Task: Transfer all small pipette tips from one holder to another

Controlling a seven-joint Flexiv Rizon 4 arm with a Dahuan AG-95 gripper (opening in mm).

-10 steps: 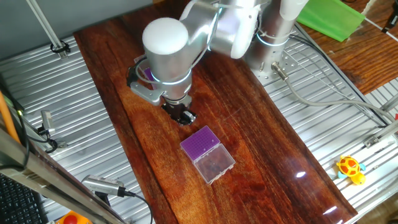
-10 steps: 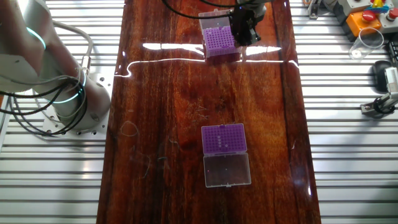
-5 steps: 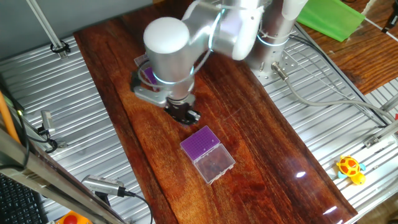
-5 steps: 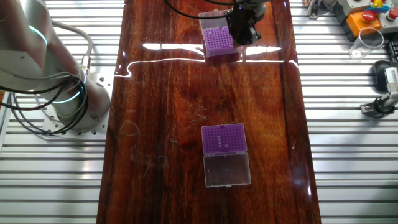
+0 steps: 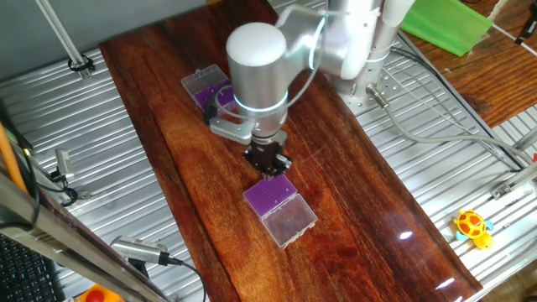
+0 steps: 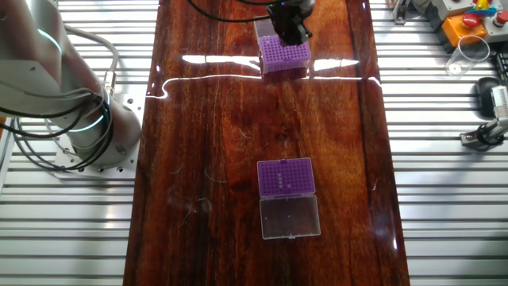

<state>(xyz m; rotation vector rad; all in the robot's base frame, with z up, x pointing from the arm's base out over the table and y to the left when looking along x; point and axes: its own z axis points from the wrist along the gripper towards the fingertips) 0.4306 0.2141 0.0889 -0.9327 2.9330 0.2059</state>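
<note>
The claw (image 5: 268,161) hangs just above one purple holder (image 5: 270,195), probably lining up on a tip; its grip I cannot tell.

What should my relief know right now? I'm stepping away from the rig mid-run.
End effector: hangs close above one edge of the first purple holder. Shut; carrying a tip or not: cannot tell.
Second purple holder: apart from the first, lid open, nothing over it.
Small pipette tips: a few specks show in the second holder.
Done and left: unreadable from here, so check both inserts before resuming.
</note>
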